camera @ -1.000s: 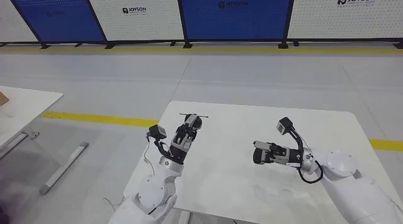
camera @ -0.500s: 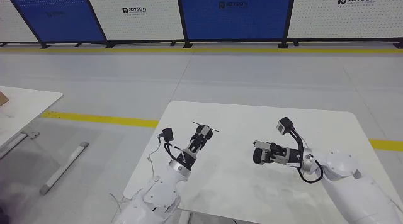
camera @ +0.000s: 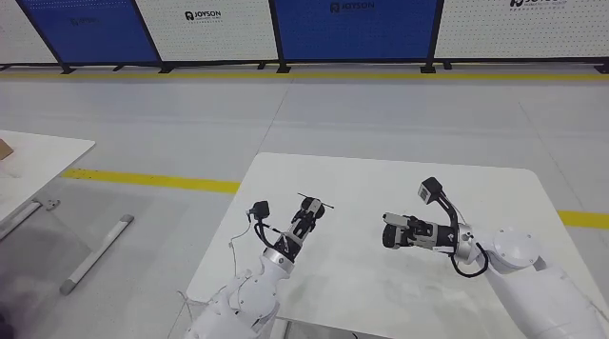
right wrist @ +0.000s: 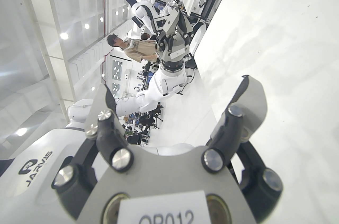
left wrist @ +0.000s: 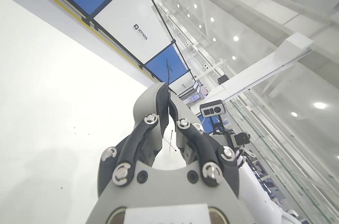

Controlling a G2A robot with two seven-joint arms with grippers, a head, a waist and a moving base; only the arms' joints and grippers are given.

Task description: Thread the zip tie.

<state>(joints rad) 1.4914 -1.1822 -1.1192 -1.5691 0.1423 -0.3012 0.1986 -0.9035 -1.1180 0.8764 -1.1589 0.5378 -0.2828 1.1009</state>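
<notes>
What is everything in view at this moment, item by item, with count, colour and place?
thin black plastic zip tie: one, black, pinched in the left gripper, ends sticking out both sides.
large flat white table: one, white, under both arms.
second white table: one, white, far left across the floor.
pegboard wall panels: a row, blue and white alternating, beyond the floor.
floor stripes: two, yellow, one along the panels, one crossing the floor by the large table.
left gripper: one, grey with black pads, shut on the zip tie, raised over the table's left part.
right gripper: one, grey and black, open and empty, over the table's middle, facing the left gripper.
</notes>
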